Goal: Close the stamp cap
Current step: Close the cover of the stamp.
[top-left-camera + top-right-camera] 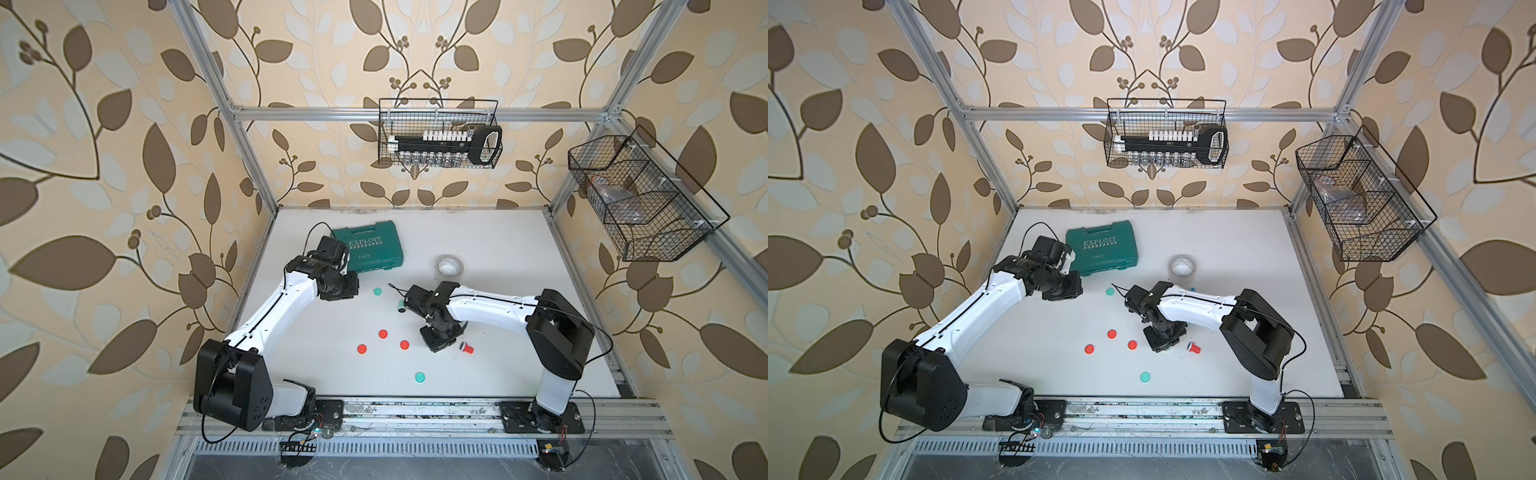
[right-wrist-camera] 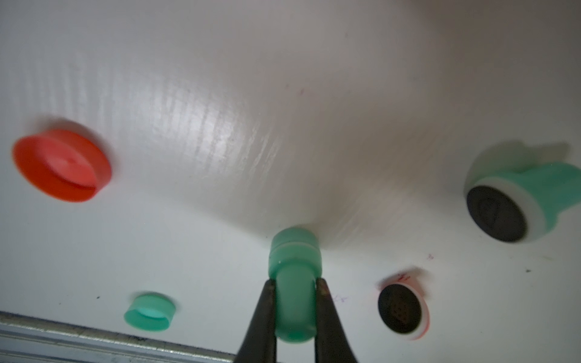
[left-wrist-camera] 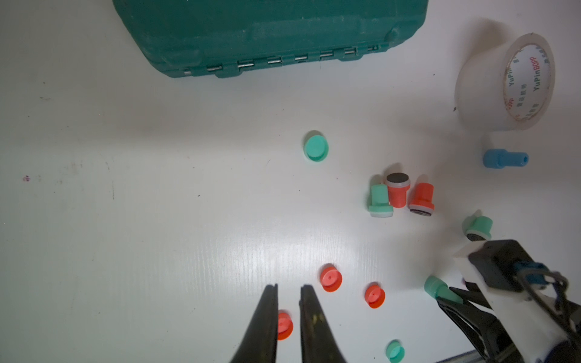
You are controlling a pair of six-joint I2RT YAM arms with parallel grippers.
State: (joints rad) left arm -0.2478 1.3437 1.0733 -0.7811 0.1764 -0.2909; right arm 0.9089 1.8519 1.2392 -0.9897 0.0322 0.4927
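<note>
Right hand point(image 2: 294, 282) is clamped on the stem of a green stamp point(image 2: 294, 261), head pointing down at the bench point(image 2: 220, 94). Position is near the middle, a little toward the right edge. The head end is green all over: its cap point(image 2: 294, 235) sits over the pad, with a thin pale line at the seam. Cannot tell whether the capped end touches the bench; its shadow lies close beneath.

Left hand point(image 3: 289, 286) hangs above the bench beside the green tool case point(image 1: 368, 247), toward the back left corner. Its fingers are parted by a narrow gap with nothing between them. The red cap point(image 3: 284, 325) seen through that gap lies on the bench below.

Step in hand, as I read it: seating the cap on the held stamp. The pale seam suggests the cap is on but perhaps not fully home.

The next move calls for a straight push along the stamp's axis against the bench. The stem should stay upright so the cap does not cock to one side, and the grip should be let go only once the seam closes.

Also noted:
- second green stamp point(image 2: 503, 204) on its side, pad bare
- red stamp point(image 2: 404, 311), pad bare
- loose green cap point(image 2: 149, 312) toward the front edge

If these are to follow, colours need matching.
</note>
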